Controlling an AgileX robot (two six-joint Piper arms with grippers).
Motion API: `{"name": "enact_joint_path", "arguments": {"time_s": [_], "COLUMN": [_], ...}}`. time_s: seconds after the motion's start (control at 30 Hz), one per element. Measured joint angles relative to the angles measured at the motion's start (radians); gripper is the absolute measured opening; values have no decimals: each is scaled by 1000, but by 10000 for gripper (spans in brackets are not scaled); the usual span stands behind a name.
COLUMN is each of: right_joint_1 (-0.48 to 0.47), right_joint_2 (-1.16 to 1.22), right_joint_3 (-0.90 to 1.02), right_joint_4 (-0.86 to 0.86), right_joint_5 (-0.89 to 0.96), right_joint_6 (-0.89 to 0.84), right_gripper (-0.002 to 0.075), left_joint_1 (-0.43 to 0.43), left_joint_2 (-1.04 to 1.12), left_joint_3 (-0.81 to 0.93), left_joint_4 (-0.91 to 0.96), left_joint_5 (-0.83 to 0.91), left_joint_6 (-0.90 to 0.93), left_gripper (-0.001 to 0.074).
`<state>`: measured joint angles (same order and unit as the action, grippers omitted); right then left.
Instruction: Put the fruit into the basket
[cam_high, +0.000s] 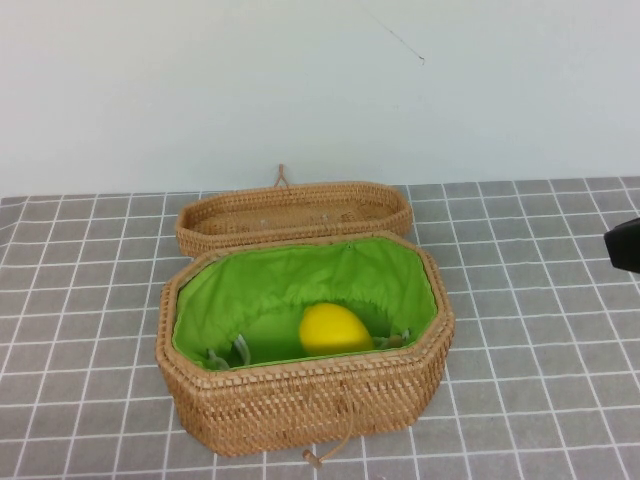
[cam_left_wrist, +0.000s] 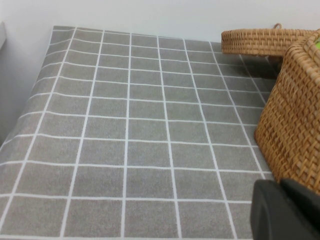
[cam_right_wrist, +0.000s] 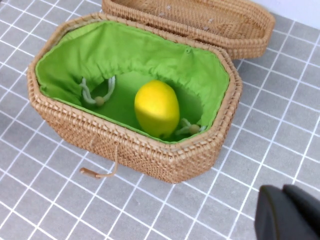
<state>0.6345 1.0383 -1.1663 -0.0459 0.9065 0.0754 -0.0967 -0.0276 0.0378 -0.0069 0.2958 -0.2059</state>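
The yellow lemon (cam_high: 334, 328) lies inside the tan woven basket (cam_high: 300, 390) on its green lining, toward the front right. In the right wrist view the lemon (cam_right_wrist: 157, 107) sits in the basket (cam_right_wrist: 150, 155) with nothing touching it. My right gripper (cam_right_wrist: 285, 212) is shut and empty, off to the basket's right above the mat; it shows as a dark shape at the right edge of the high view (cam_high: 625, 245). My left gripper (cam_left_wrist: 282, 207) is shut and empty, well above the table, short of the basket's front left. It is out of the high view.
The shallow woven lid (cam_high: 295, 212) lies upturned just behind the basket, touching its back rim. A cord toggle (cam_high: 325, 455) hangs at the basket's front. The grey gridded mat (cam_high: 90, 300) covers the table; a pale wall stands behind.
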Motion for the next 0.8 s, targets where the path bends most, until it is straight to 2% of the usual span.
{"name": "enact_joint_path", "arguments": {"time_s": [0.27,0.37,0.53,0.67,0.8], "right_joint_1": [0,-33,-203,-348,-470], "right_joint_2": [-2,-33,-173,-346,-575], "right_joint_3": [0,2,16,134,339], "right_joint_4": [0,35,79,33,-26], "right_joint_5": [2,4,-49,-259,-478], "right_joint_6": [0,0,-89,-101,-101], "right_gripper": [0,0,0,0,0], "left_joint_1": [0,0,0,0,0], "left_joint_2": [0,0,0,0,0], "left_joint_3": [0,0,0,0,0], "left_joint_4": [0,0,0,0,0], "left_joint_5": [0,0,0,0,0], "left_joint_6": [0,0,0,0,0], "left_gripper": [1,1,1,1,1]}}
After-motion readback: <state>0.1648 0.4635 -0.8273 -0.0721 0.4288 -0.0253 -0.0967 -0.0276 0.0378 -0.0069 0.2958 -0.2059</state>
